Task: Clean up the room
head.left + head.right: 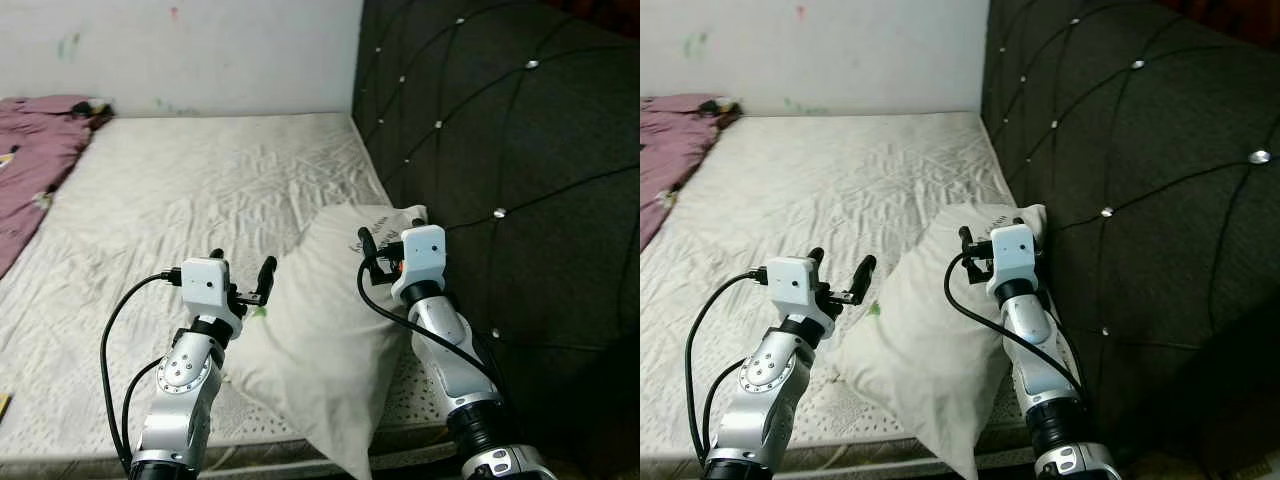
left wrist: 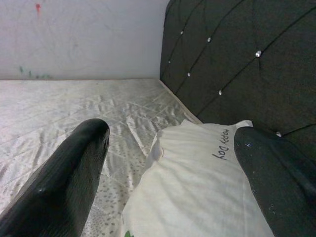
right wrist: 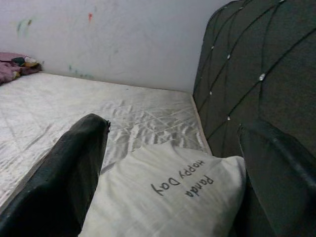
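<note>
At the head of the bed (image 1: pixel 180 190), the pillow (image 1: pixel 330 330) leans against the headboard (image 1: pixel 500 150); my left gripper (image 1: pixel 243 270) and right gripper (image 1: pixel 382 240) hover spread beside it. I reckon it's light, soft, floppy, so I'd pinch opposite edges

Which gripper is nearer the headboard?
The right gripper, over the pillow's printed end beside the dark headboard; the left gripper is at its opposite edge.

White pillow (image 1: pixel 330 340), black studded headboard (image 1: pixel 500 150)
</note>
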### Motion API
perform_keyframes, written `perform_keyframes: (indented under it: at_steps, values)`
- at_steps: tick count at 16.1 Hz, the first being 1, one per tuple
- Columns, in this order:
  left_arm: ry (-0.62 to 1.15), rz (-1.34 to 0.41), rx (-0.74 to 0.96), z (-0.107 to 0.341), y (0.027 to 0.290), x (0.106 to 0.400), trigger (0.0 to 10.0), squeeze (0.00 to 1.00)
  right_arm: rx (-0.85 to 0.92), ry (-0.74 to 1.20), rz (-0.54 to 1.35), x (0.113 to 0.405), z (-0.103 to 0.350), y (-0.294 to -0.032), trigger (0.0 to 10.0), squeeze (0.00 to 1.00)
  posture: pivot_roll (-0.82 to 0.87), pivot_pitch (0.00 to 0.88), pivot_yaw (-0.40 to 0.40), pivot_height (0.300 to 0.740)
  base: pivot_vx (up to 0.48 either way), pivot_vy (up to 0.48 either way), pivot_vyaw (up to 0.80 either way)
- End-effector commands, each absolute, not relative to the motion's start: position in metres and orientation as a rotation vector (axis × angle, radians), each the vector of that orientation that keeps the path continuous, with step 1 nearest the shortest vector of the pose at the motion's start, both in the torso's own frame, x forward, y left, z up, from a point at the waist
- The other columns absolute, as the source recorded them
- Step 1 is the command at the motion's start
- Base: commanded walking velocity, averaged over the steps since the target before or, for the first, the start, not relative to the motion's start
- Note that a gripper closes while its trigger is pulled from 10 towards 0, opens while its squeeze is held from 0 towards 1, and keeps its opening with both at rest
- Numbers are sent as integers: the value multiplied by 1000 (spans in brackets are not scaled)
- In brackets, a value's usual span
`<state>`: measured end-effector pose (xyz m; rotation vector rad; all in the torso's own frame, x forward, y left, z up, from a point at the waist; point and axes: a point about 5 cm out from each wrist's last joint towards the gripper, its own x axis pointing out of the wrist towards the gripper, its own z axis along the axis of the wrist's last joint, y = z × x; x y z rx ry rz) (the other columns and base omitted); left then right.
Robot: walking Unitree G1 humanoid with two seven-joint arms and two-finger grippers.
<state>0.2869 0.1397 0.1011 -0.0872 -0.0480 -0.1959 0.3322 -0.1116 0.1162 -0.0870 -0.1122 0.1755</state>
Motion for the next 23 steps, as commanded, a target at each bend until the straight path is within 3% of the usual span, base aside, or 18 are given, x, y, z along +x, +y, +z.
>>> perform_keyframes:
  at_steps: [1, 5, 13, 23]
  values:
    - [-37, -187, -81, 100, 141, 289, 10000, 0, -81, -119, 176, 334, 118, -111, 10000, 0, 29, 0, 6, 740, 0, 0, -456]
    - [-25, -182, -88, 99, 140, 289, 10000, 0, -81, -115, 174, 333, 116, -112, 10000, 0, 28, 0, 6, 740, 0, 0, 0]
    - [-18, -189, -85, 100, 140, 290, 10000, 0, -81, -117, 165, 334, 117, -113, 10000, 0, 26, 0, 10, 740, -314, 0, 0]
    - [-44, -199, -111, 103, 139, 290, 10000, 0, -88, -119, 162, 336, 117, -114, 10000, 0, 23, 0, 12, 740, 0, 0, 0]
